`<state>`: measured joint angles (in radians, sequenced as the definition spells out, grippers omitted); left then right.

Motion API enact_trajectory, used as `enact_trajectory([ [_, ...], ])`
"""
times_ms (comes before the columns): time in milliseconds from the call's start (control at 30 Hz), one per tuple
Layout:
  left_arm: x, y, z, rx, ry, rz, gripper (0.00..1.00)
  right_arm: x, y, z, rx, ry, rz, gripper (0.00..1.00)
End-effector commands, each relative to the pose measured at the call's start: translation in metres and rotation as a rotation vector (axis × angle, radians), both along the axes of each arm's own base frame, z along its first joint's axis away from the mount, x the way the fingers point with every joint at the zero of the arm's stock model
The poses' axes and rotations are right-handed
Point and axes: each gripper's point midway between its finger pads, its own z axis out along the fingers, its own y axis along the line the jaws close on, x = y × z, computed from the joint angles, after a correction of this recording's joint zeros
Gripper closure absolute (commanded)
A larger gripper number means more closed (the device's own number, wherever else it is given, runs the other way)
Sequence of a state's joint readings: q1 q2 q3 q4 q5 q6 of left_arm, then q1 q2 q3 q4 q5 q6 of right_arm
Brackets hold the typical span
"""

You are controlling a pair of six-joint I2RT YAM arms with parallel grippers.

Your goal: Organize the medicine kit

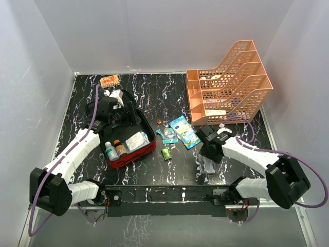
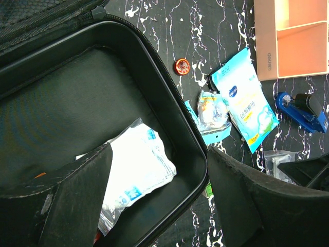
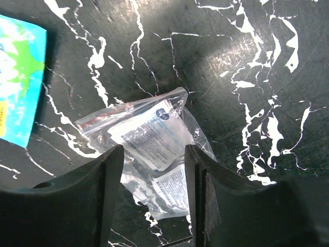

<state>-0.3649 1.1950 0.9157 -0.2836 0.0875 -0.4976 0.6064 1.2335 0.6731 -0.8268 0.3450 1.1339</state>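
The red medicine kit [image 1: 134, 157] lies open at left of centre, lid raised, black lining [image 2: 77, 103] showing. Inside are two small bottles [image 1: 116, 150] and a white packet [image 2: 141, 164]. My left gripper [image 1: 125, 114] hovers over the kit's back edge, open, with nothing between its fingers [image 2: 77, 206]. My right gripper [image 1: 208, 150] is low on the table to the right, its jaws open over a clear zip bag of white sachets [image 3: 154, 136], which still rests on the black marbled tabletop.
An orange tiered tray [image 1: 226, 85] stands at the back right. Between kit and tray lie a blue packet [image 1: 184, 131], a small round pouch [image 2: 213, 110], a green item [image 1: 166, 153] and a red cap [image 2: 181, 66]. An orange blister pack [image 1: 109, 81] sits at the back left.
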Motion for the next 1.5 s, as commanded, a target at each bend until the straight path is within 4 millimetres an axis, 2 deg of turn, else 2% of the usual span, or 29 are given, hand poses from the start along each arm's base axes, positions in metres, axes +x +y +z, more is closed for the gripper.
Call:
enact_trajectory([
  [0, -0.002, 0.002, 0.009, -0.002, -0.043, 0.002, 0.28, -0.002, 0.0, -0.008, -0.009, 0.024, 0.037, 0.56],
  [167, -0.001, 0.003, 0.01, 0.0, -0.047, 0.005, 0.28, -0.004, 0.01, -0.021, 0.022, 0.055, 0.099, 0.67],
  [300, 0.001, 0.006, 0.013, 0.012, -0.056, 0.02, 0.28, -0.001, 0.011, -0.021, 0.014, 0.052, 0.123, 0.87],
  [367, 0.001, 0.01, 0.014, 0.024, -0.06, 0.04, 0.28, 0.005, 0.01, -0.013, -0.001, 0.03, 0.126, 0.94],
  [467, 0.002, 0.021, 0.014, 0.05, -0.06, 0.102, 0.28, 0.016, 0.01, 0.003, -0.016, -0.015, 0.143, 1.0],
  [567, 0.003, 0.038, 0.015, 0.093, -0.058, 0.194, 0.28, 0.028, 0.016, 0.021, -0.006, -0.062, 0.173, 1.0],
  [667, 0.002, 0.054, 0.016, 0.128, -0.067, 0.281, 0.27, 0.042, 0.027, 0.039, 0.021, -0.115, 0.214, 1.0],
  [800, 0.0, 0.07, 0.022, 0.15, -0.102, 0.36, 0.27, 0.066, 0.053, 0.068, 0.094, -0.223, 0.308, 1.0],
  [967, -0.007, 0.081, 0.03, 0.15, -0.128, 0.414, 0.27, 0.095, 0.076, 0.104, 0.116, -0.33, 0.376, 1.0],
  [1100, -0.021, 0.086, 0.033, 0.149, -0.117, 0.422, 0.27, 0.117, 0.108, 0.135, 0.132, -0.443, 0.511, 1.0],
  [1233, -0.03, 0.089, 0.056, 0.115, -0.175, 0.421, 0.27, 0.143, 0.145, 0.189, 0.16, -0.632, 0.714, 1.0],
  [1333, -0.032, 0.09, 0.08, 0.077, -0.233, 0.426, 0.27, 0.158, 0.165, 0.224, 0.135, -0.749, 0.847, 1.0],
  [1467, -0.033, 0.08, 0.102, 0.027, -0.254, 0.385, 0.26, 0.159, 0.205, 0.255, 0.173, -0.899, 1.127, 1.0],
])
